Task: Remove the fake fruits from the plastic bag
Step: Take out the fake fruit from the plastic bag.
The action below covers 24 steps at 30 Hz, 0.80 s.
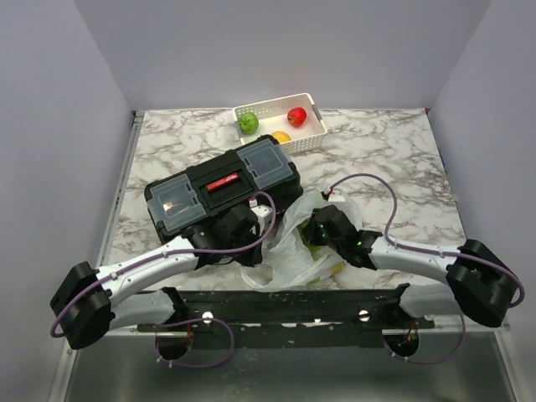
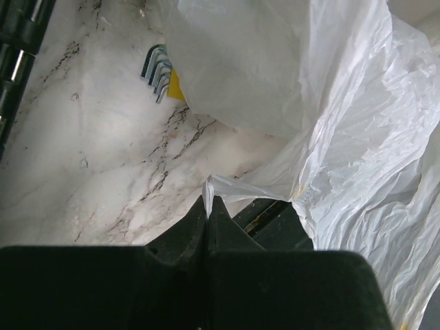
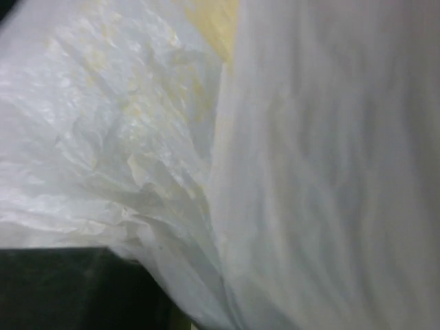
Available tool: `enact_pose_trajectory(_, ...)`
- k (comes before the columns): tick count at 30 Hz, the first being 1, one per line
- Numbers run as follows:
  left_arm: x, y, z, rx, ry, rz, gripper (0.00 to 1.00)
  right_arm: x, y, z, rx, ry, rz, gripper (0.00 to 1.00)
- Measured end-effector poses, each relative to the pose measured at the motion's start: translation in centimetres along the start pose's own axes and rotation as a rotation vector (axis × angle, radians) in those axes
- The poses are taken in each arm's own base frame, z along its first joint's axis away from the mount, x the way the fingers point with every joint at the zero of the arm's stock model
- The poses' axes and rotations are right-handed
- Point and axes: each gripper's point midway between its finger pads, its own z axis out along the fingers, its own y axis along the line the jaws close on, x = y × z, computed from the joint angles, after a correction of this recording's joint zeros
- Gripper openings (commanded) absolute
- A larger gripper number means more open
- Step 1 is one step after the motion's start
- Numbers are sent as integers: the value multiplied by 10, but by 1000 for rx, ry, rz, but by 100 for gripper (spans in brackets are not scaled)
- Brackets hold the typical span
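Note:
The thin white plastic bag lies crumpled near the front of the table, between the two arms. A greenish patch and a yellowish patch show through it. My left gripper is at the bag's left edge. In the left wrist view, the left gripper is shut on a pinched fold of the bag. My right gripper reaches into the bag's opening from the right. In the right wrist view the bag fills the frame with a yellow tint at the top, and the jaws are hidden.
A black toolbox stands just behind the left gripper. A white perforated basket at the back holds green, red and yellow fruits. A set of hex keys in a yellow holder lies on the marble under the bag.

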Motion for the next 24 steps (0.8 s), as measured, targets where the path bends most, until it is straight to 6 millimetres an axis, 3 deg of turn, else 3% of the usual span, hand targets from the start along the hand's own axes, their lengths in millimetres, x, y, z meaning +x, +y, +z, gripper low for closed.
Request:
enact_pose_trajectory(5, -7, 0, -3, -1, -36, 4, 0, -27, 16, -28, -103, -84, 43, 2)
enact_pose_trajectory(12, -16, 0, -9, -8, -93, 16, 0, -64, 33, -77, -246, -206, 96, 1)
enact_pose_trajectory(17, -27, 1, -15, -27, -128, 32, 0, -56, 35, -91, -289, -154, 35, 1)
enact_pose_trajectory(24, -58, -1, -44, -58, -265, 64, 0, -37, 45, -111, -363, -13, -92, 1)
